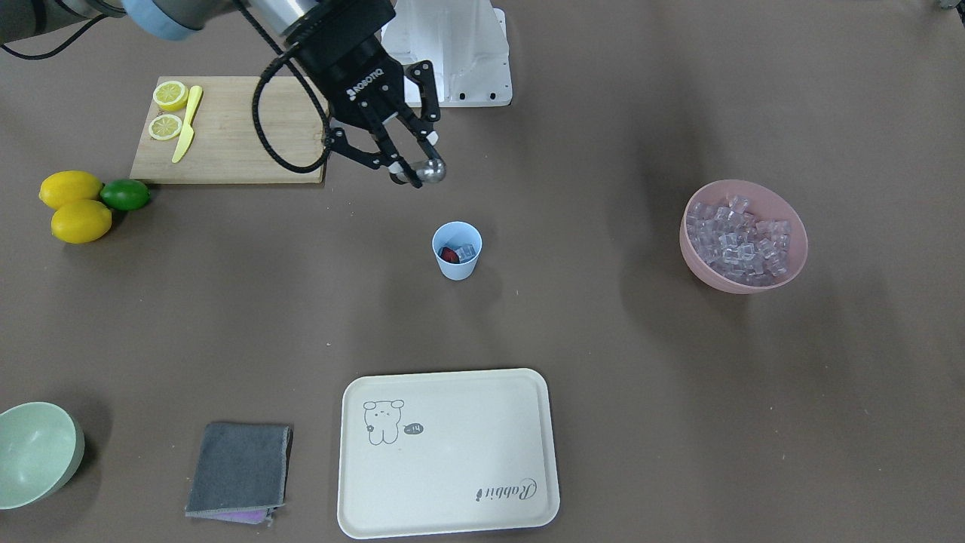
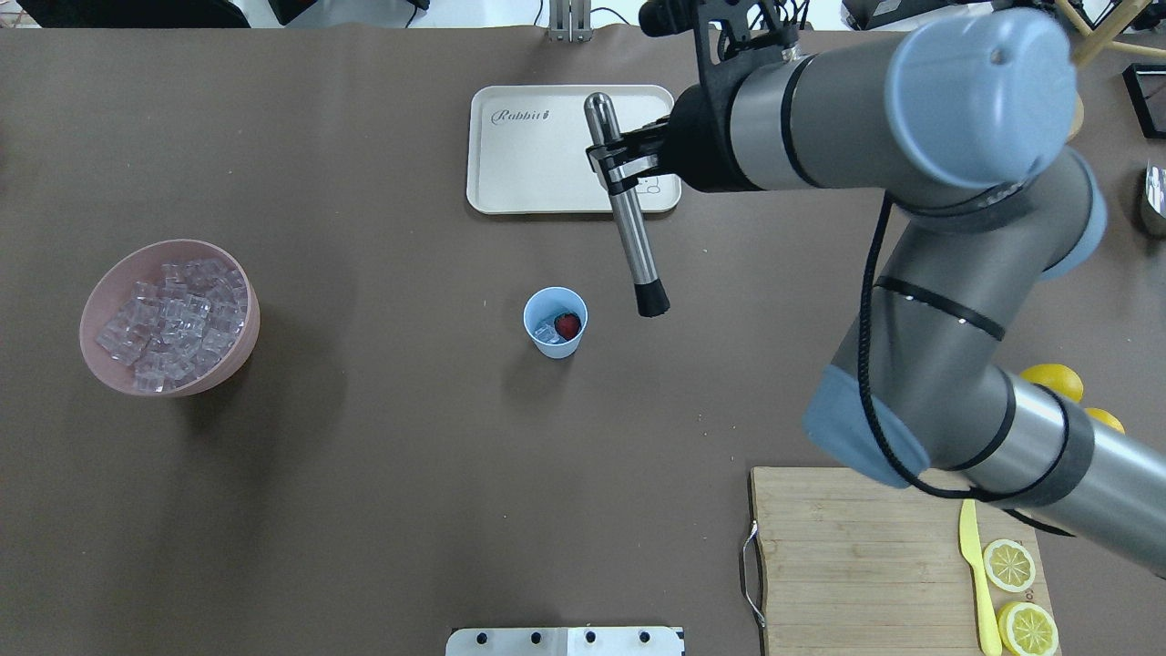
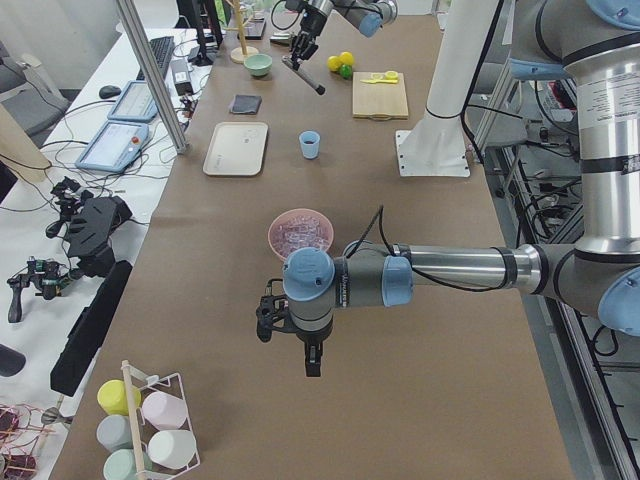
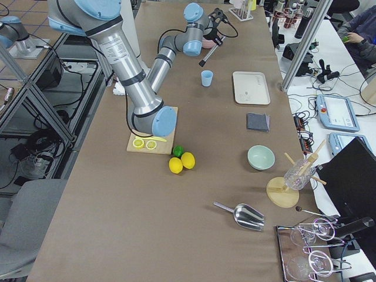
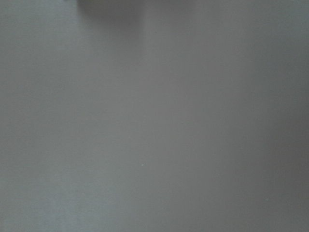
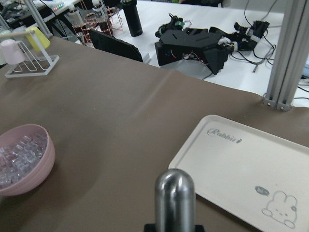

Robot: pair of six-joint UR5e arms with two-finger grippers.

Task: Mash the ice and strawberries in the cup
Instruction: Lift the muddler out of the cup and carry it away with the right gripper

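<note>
The right gripper (image 2: 623,169) is clamped on a steel muddler (image 2: 635,246), whose black tip hangs near the cup (image 2: 554,350) without touching it. The cup holds the strawberry (image 2: 567,324) and ice (image 2: 546,333). Farther off, I cannot tell how the left gripper (image 3: 312,366) stands.

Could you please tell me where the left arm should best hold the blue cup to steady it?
Grip the cup by its outer wall below the rim, probably level from the pink bowl side. It stands upright, tapered, with no handle, and its mouth should stay free for the muddler in the right tool.
</note>
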